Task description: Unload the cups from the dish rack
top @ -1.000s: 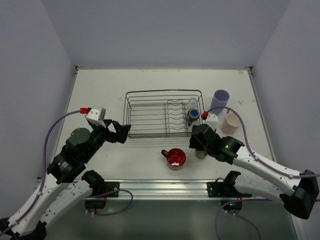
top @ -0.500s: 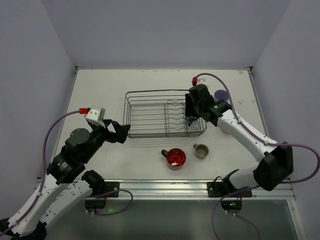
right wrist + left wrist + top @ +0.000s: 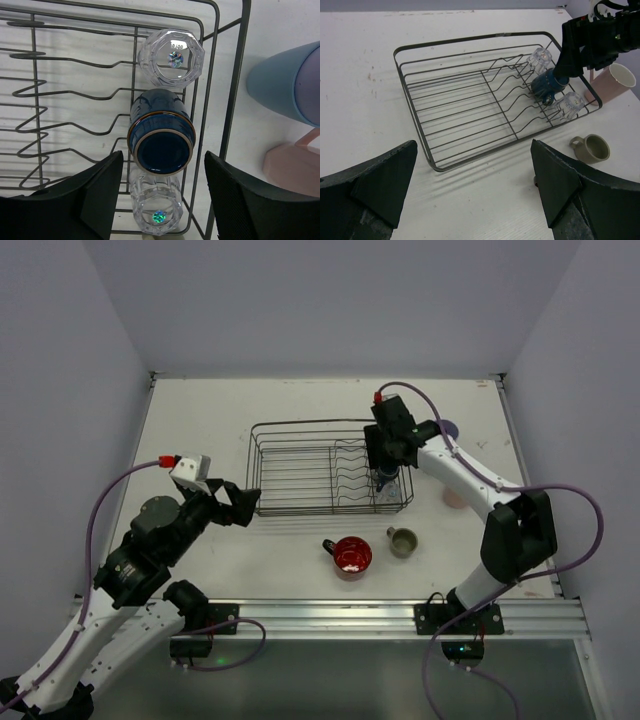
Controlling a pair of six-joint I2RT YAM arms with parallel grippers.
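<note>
The dark wire dish rack (image 3: 300, 424) sits mid-table and also shows in the left wrist view (image 3: 470, 41). At its right end a dark blue cup (image 3: 161, 135) stands upside down between two clear glasses (image 3: 171, 57) (image 3: 156, 210). My right gripper (image 3: 385, 458) hangs open just above the blue cup, a finger on either side (image 3: 162, 167). My left gripper (image 3: 245, 502) is open and empty off the rack's front left corner (image 3: 475, 185). A red handled mug (image 3: 351, 555) and a small olive-beige cup (image 3: 402, 541) stand in front of the rack.
A pink cup (image 3: 615, 82) stands right of the rack. A stacked lavender and light-blue tumbler (image 3: 290, 82) stands behind it, close to the rack's right rim (image 3: 235, 75). Grey walls enclose the table on three sides.
My right arm has left the olive-beige cup on the table, swung back to the rack's right end and come over the dark blue cup. The left arm has not moved.
</note>
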